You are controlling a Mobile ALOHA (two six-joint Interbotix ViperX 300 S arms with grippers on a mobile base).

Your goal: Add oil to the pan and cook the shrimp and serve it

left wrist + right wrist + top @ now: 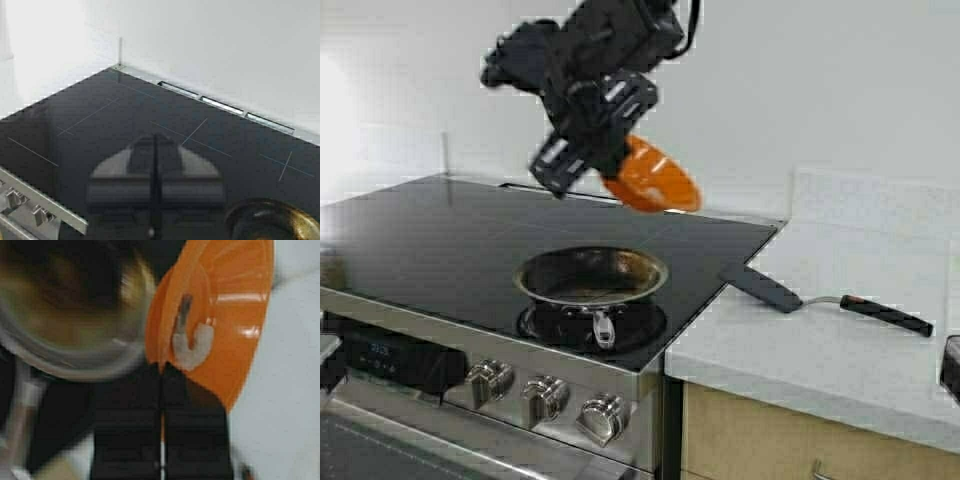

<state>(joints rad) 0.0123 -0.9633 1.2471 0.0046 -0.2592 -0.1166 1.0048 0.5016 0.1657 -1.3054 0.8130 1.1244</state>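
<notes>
Right gripper [161, 371] is our working tool: its two black fingers are pressed together on the rim of the orange bowl [655, 180], with only the thin wall of the bowl between them. We hold the bowl raised above the stovetop [440, 230], behind and above the pan [591, 275], and tilted, but with its opening still facing upward.

Inside the bowl, the shrimp [192, 347] lies against the orange wall close to the gripped edge. It has not yet dropped. The pan sits on the front burner with its short handle pointing toward the knobs [545, 395]. We see a dark, browned interior, but we cannot confirm oil from these views.

Hazards from here, as we judge them:
- The shrimp may cling to the bowl wall. A sharper tilt or a shake could then fling it past the pan onto the glass.
- The bowl is offset toward the rear right of the pan. If we tip without centring first, the shrimp may strike the rim or land on the stovetop.
- The grip is on a thin, smooth rim. The bowl could pivot or slip between the fingers under further rotation.

Left gripper [155, 187] hovers high over the stovetop beside the pan, fingers closed together and empty. A spatula [820, 300] rests on the counter [840, 350] to the right.
</notes>
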